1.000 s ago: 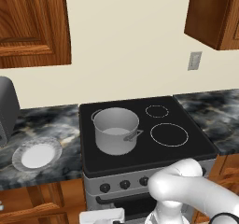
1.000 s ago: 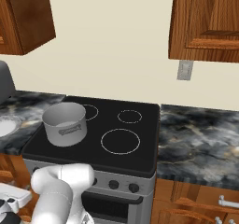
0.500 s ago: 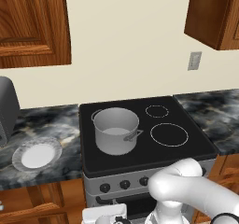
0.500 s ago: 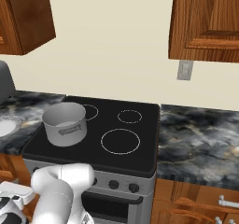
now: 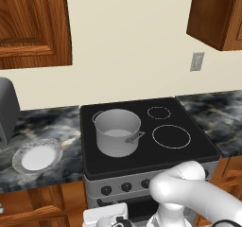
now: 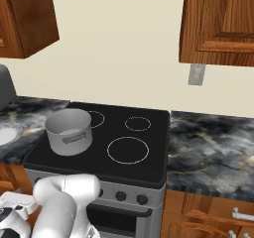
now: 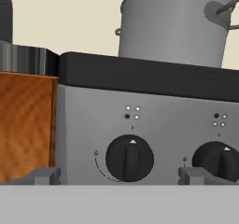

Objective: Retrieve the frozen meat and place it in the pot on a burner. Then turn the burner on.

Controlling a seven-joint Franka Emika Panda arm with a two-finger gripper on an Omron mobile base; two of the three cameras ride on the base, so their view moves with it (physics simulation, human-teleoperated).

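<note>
Pot (image 5: 117, 132): one grey brushed-steel stockpot, straight-sided and lidless, with two small loop handles, stands upright on the front-left burner of the black glass stove top (image 5: 146, 150). From the base cameras its inside looks bare grey. Three white burner rings lie uncovered on the glass: a large one (image 5: 171, 136) to the pot's right, a small one (image 5: 159, 112) behind that, and part of a third (image 6: 96, 118) just behind the pot in the right base view.

No brand name or readable word shows anywhere. The silver stove front (image 7: 154, 125) carries only marks: above each knob sits a little square of four dots, one dark and three pale, and a thin arc with a tiny "0"-like mark curves round the lower left of each knob. Two black round knobs appear in the hand view, one centred (image 7: 130, 158) and one at the right edge (image 7: 218, 160), both with white pointers aimed up. The pot rises above them.

One round grey plate with a white centre (image 5: 37, 156) rests on the dark marbled counter (image 5: 47, 131) left of the stove. A pale wall outlet (image 5: 197, 61) sits on the cream wall.

Gripper (image 7: 119, 175) is spread wide and holds nothing, its two grey fingertips (image 7: 44, 175) flanking the centred knob, close before the stove front.
</note>
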